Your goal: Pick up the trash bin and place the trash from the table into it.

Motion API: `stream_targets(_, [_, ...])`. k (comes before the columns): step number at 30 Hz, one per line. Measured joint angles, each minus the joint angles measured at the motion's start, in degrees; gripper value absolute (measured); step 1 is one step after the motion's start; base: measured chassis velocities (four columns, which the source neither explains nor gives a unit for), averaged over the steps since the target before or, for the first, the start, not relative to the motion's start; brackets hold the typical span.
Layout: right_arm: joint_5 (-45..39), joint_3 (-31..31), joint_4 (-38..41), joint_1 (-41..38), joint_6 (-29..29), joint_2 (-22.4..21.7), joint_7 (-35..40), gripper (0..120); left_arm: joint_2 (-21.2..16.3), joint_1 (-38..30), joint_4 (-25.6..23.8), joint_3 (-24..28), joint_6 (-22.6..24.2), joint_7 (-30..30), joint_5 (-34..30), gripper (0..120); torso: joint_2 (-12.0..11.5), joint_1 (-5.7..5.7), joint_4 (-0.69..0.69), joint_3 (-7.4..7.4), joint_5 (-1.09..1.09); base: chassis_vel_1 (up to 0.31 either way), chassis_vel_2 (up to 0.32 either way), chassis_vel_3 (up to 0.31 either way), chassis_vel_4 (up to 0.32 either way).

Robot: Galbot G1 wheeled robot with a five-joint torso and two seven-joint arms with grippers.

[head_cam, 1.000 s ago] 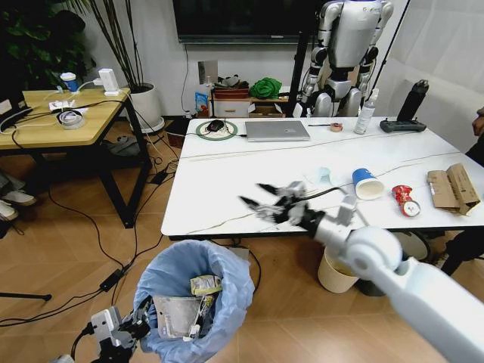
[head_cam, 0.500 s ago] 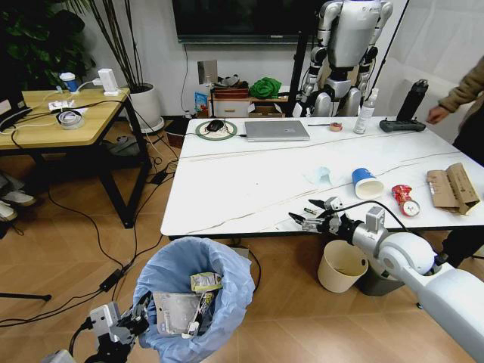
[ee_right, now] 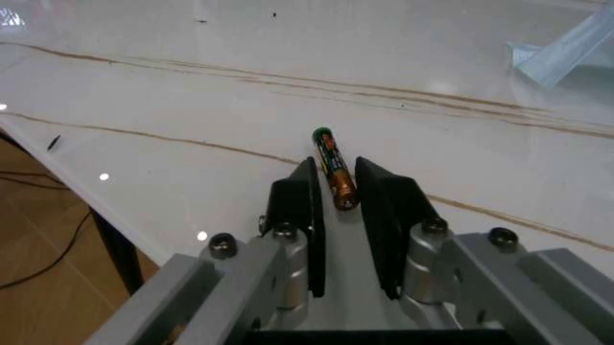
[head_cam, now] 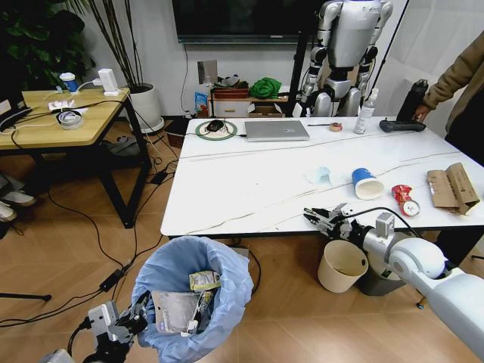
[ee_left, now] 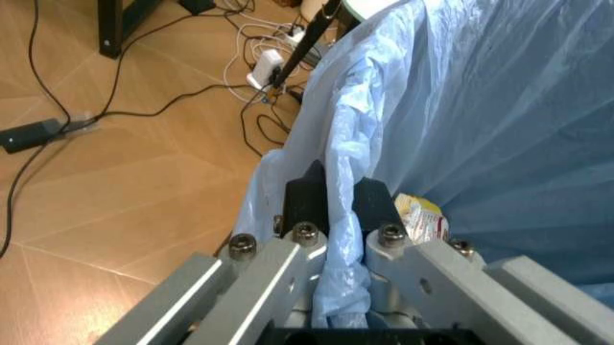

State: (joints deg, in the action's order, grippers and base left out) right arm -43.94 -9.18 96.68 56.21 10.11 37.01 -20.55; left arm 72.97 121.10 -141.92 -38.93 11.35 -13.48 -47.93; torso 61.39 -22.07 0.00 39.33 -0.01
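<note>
Head view: the right gripper (head_cam: 316, 218) reaches over the near edge of the table (head_cam: 227, 181), at about 5 o'clock of the marble top. Its fingers (ee_right: 299, 208) stand slightly apart and straddle a small battery (ee_right: 333, 167) lying flat on the surface, with the near end of the battery between the pads; whether the pads touch it cannot be told. Farther along the table, toward 3 o'clock, lie a pale-blue tissue (head_cam: 319, 175), a paper cup (head_cam: 367, 184) on its side, a crushed red can (head_cam: 406, 200) and torn cardboard (head_cam: 451, 187).

The left gripper (ee_left: 333, 203) is closed on the bag-covered rim of the trash bin (head_cam: 193, 302), which sits low at 7 o'clock of the table, above the wooden floor, with wrappers already inside.

Handling, as a judgement: the battery is light, rigid and smooth, and being round it may roll on the glossy top or slip sideways. A pinch across its middle, pads square to its long axis, should hold it best. The bin liner is thin and soft, so the hold on the rim could slide if jerked.
</note>
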Motion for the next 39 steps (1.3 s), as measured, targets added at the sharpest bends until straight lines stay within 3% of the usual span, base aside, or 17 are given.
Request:
stream_targets(4, [0.19,0.56,-0.2,-0.31,-0.18,0.02,-0.05,1,0.01,-0.2,0.1,0.1,0.0,-0.09,-0.22,0,0.0,0.0,-0.01,0.0,-0.01,0.0,0.0,0.0,0.0])
stream_targets(12, [-0.42,1.12,1.4,-0.73,-0.61,0.9,-0.32,0,0.13,-1.97,1.54,2.35,0.16,-0.3,-0.7,0,0.0,0.0,-0.01,0.02,0.04,0.0,0.0,0.0,0.0])
stream_targets(20, [-8.22,2.82,12.17,-2.28,-3.41,0.98,-1.81,0,-0.78,-3.13,3.87,5.05,0.14,-0.21,-0.65,0,0.0,0.0,0.0,0.01,-0.01,0.0,0.0,0.0,0.0])
stream_targets(29, [-10.25,13.79,23.72,-5.01,-6.27,3.01,-3.43,0,-0.22,-2.77,3.23,4.86,0.08,-0.08,-0.46,0,0.0,0.0,-0.02,0.01,0.0,0.0,0.0,0.0,0.0])
stream_targets(39, [-7.72,26.13,23.06,-11.24,-7.58,6.86,-5.15,0,2.06,-1.53,2.02,3.85,0.08,0.22,0.25,0,0.0,0.01,0.0,0.0,0.0,0.0,0.0,0.0,0.0])
